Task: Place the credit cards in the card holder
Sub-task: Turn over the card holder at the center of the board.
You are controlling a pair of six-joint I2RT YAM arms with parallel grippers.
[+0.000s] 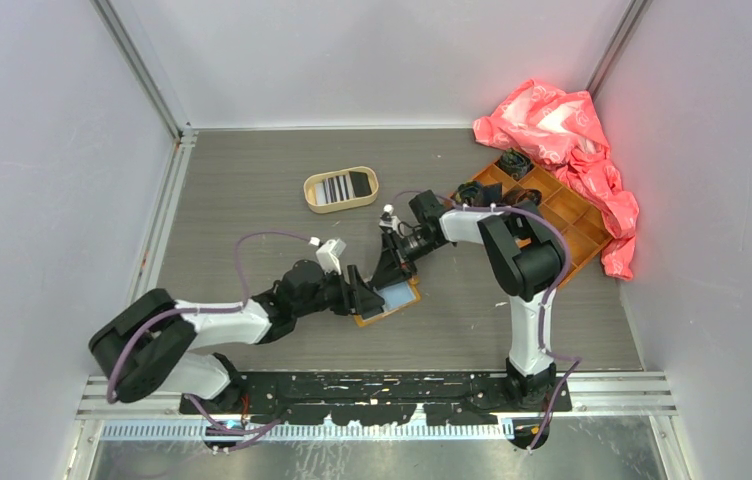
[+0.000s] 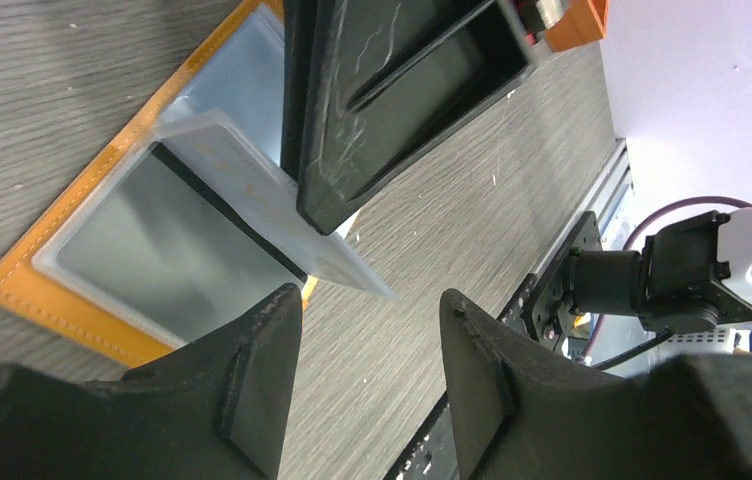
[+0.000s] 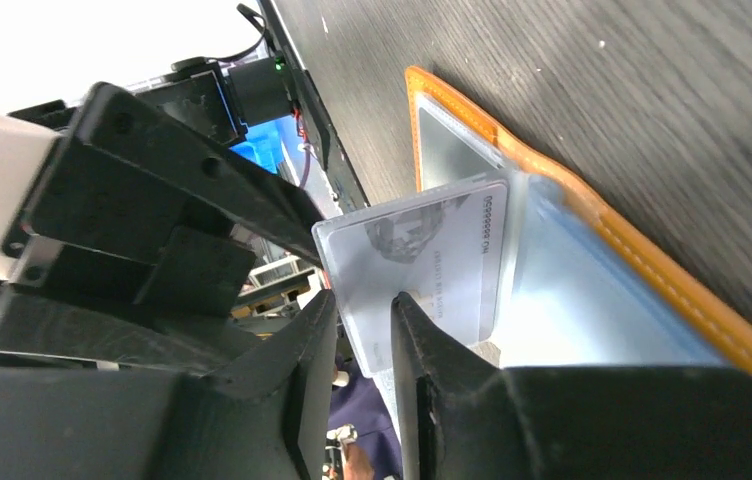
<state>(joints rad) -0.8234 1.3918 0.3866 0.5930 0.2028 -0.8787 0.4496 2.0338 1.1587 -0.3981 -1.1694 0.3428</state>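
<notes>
The orange-tan card holder [image 1: 370, 318] lies open on the table; it also shows in the left wrist view [image 2: 42, 290] and the right wrist view [image 3: 652, 290]. My right gripper [image 1: 392, 272] [image 3: 357, 335] is part open at the pale white-blue card [image 3: 432, 260] [image 2: 252, 190], which stands tilted with its lower edge in a clear pocket of the holder. My left gripper [image 1: 362, 297] [image 2: 367, 335] is open, one finger [image 2: 257, 375] over the holder's near corner. The striped card [image 1: 332, 188] and the black card [image 1: 360, 183] lie in the oval tan tray [image 1: 314, 201].
A large orange compartmented box [image 1: 562, 215] with dark items stands at the right, with a pink plastic bag [image 1: 562, 125] behind and beside it. Grey walls close in the table on three sides.
</notes>
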